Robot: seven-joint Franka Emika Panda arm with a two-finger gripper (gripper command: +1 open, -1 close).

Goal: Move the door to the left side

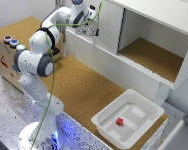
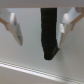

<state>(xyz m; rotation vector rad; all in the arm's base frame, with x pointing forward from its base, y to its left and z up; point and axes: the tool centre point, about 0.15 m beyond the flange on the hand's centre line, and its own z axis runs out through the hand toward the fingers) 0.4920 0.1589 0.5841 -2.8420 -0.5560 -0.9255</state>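
The door (image 1: 109, 24) is a plain white panel covering the half of the white cabinet (image 1: 159, 15) towards the exterior view's left. The other half stands uncovered, showing a brown floor inside. My gripper (image 1: 93, 29) is up against the door's face at its handle. In the wrist view the white door (image 2: 30, 57) fills the picture, and its dark handle (image 2: 50, 35) sits between my two fingers (image 2: 15, 32). The gripper (image 2: 41, 40) is open, with a gap on each side of the handle.
A white plastic tray (image 1: 144, 131) holding a small red block (image 1: 120, 121) stands at the front of the cork-covered table (image 1: 79, 85). The cabinet's fixed lower front board (image 1: 104, 60) runs below the door. A wooden box with buttons (image 1: 9, 47) is at the exterior view's left.
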